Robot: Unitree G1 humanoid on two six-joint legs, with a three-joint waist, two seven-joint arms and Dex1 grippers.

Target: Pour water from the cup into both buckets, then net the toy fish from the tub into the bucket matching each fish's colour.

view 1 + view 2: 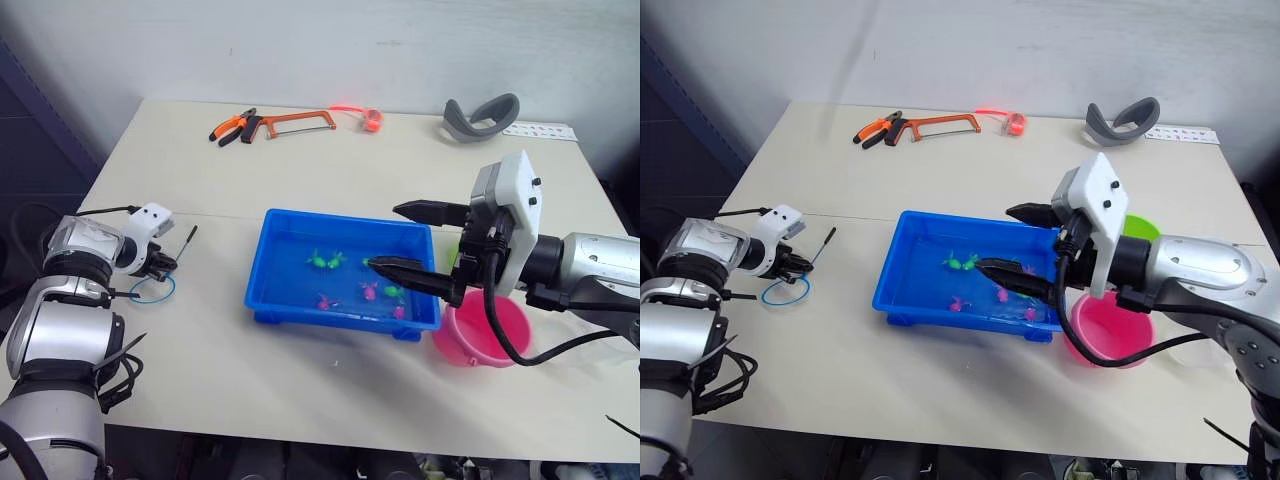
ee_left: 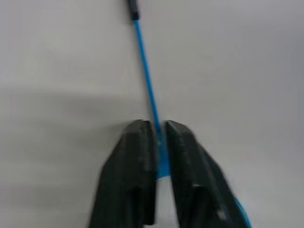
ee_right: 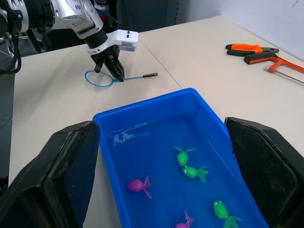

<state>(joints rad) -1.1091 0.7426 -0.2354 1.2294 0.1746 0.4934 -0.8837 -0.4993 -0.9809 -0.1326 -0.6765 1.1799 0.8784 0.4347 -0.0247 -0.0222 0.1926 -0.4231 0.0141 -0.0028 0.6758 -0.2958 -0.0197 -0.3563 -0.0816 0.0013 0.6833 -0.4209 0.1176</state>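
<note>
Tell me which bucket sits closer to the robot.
The pink bucket, at the tub's near right corner; the lime green bucket stands beyond it, partly hidden behind the right gripper.

Beige table (image 1: 300,380) carries blue tub (image 1: 290,310), pink bucket (image 1: 485,345), net (image 1: 152,288), hacksaw (image 1: 290,124), pliers (image 1: 232,128)

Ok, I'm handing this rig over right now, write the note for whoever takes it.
Left end effector: shut on the net handle, net flat on the table left of the tub.
Right end effector: open, empty, over the tub's right end.
Tub holds water and all visible toy fish, green and pink.
Pink bucket and green bucket sit right of the tub.
No fish visibly netted. Left: lift net, scoop, sort by colour.
</note>
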